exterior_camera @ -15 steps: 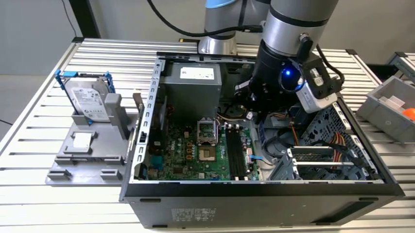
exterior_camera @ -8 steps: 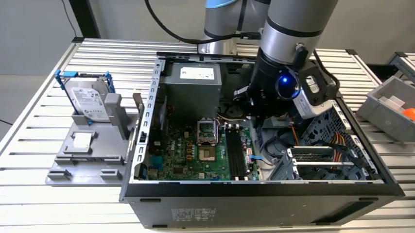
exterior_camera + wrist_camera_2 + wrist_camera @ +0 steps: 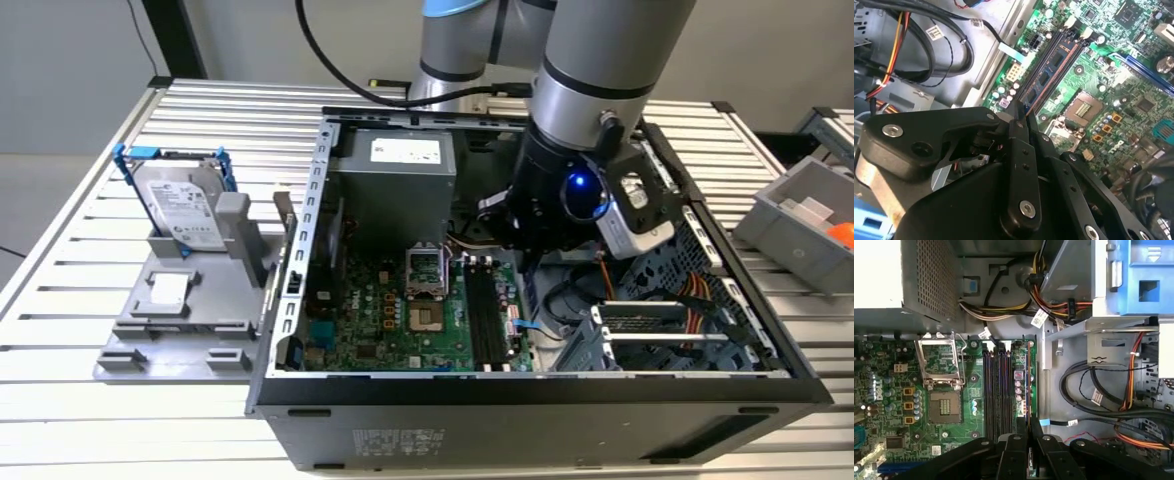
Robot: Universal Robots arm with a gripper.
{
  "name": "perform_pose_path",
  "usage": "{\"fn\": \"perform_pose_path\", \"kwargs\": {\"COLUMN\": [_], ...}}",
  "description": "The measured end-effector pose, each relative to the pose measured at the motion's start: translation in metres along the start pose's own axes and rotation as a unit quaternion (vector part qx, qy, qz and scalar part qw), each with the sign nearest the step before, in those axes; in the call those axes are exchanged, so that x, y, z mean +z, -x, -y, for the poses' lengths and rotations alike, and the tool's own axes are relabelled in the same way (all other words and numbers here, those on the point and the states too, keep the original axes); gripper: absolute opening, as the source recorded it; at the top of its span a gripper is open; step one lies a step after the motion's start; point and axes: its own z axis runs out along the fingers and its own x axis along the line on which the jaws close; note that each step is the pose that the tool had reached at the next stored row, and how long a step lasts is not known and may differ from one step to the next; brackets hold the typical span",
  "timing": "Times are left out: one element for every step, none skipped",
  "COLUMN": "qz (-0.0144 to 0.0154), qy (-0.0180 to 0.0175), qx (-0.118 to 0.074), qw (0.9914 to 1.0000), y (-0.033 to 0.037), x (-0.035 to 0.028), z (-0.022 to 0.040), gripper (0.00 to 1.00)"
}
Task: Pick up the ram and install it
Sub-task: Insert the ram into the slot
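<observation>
The ram is a thin blue stick with dark chips. It hangs on edge in the air beside the black slots of the motherboard, on the side next to the bare metal case floor. In the first wrist view the ram appears edge-on as a narrow line. My gripper is shut on the ram's near end, its black fingers pressed together around the board. In the exterior view my arm reaches down into the open computer case over the memory slots.
The open CPU socket lies beside the slots. Bundled cables cross the case floor close to my fingers. The power supply sits at the case's back. A hard drive in a blue frame rests on a grey fixture outside.
</observation>
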Motion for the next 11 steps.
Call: {"fn": "perform_pose_path", "kwargs": {"qz": [0.0000,0.0000,0.0001,0.0001,0.0001,0.0001,0.0002,0.0002,0.0002,0.0002,0.0002], "qy": [-0.0004,-0.0008,-0.0013,-0.0018,-0.0023,-0.0028,-0.0033,-0.0037,-0.0041,-0.0044,-0.0048], "qx": [0.000,0.000,0.000,0.000,0.000,0.000,0.000,0.000,0.000,0.000,0.000], "qw": [1.00000,1.00000,1.00000,1.00000,1.00000,1.00000,0.99999,0.99999,0.99999,0.99999,0.99999], "y": [-0.0001,-0.0001,-0.0004,-0.0006,-0.0009,-0.0012,-0.0013,-0.0014,-0.0015,-0.0017,-0.0019], "x": [0.0018,0.0034,0.0050,0.0066,0.0082,0.0098,0.0113,0.0128,0.0144,0.0161,0.0176], "z": [0.0002,0.0003,0.0006,0.0008,0.0011,0.0014,0.0017,0.0019,0.0025,0.0032,0.0039], "gripper": [0.00,0.00,0.00,0.00,0.00,0.00,0.00,0.00,0.00,0.00,0.00]}}
